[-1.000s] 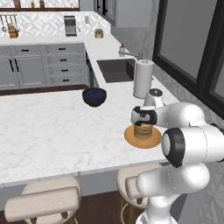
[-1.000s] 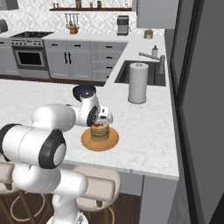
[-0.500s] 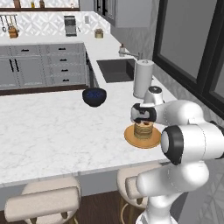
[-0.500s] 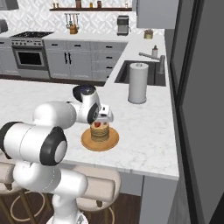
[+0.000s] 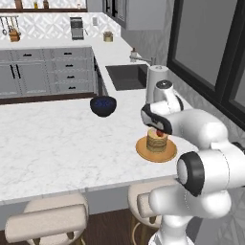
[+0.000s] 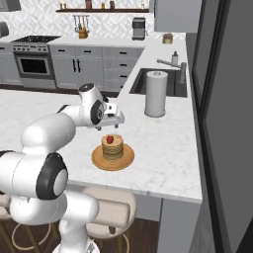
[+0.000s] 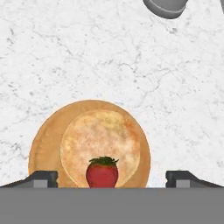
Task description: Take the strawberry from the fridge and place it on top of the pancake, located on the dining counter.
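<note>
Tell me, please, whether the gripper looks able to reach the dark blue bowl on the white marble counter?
Probably yes: the open gripper hovers above the pancake; bare counter lies between it and the bowl.

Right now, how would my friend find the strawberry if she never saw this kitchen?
Look at the big white marble dining counter and find the round tan plate near the paper towel roll. A pancake stack sits on it, and the strawberry is the tiny red thing on top.
</note>
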Controlling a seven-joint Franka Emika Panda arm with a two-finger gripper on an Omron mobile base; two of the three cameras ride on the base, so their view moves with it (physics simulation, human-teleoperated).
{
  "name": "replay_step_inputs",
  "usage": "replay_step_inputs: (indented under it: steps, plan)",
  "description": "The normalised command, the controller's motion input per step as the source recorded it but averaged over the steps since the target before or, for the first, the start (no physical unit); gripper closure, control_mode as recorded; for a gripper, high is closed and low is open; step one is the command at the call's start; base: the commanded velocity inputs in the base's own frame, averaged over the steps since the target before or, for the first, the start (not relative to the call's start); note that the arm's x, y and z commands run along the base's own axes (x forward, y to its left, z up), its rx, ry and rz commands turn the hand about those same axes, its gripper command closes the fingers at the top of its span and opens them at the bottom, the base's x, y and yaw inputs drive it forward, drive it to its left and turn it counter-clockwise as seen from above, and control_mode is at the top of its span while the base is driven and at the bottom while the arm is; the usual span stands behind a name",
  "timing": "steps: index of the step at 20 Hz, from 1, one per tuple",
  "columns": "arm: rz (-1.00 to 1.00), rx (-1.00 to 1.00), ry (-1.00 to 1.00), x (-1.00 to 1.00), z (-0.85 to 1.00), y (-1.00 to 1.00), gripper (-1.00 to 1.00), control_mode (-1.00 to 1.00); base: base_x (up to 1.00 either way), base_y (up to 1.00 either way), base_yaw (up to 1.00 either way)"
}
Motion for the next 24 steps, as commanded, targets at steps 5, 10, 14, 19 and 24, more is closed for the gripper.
replay_step_inputs:
  steps: [5,10,14,19,24]
  plan:
    - [0.0,-0.05,0.0,-0.98,0.89,0.74,-1.0,-1.0,0.0,0.0,0.0]
    - [-0.04,0.08,0.11,-1.0,0.34,0.91,-1.0,-1.0,0.0,0.0,0.0]
    - [-0.09,0.1,0.37,-1.0,-0.01,0.85,-1.0,-1.0,0.0,0.0,0.0]
    - [-0.17,0.04,0.71,-0.95,-0.38,0.32,-1.0,-1.0,0.0,0.0,0.0]
    - [-0.1,0.0,0.4,-0.34,-0.96,-0.06,-1.0,-1.0,0.0,0.0,0.0]
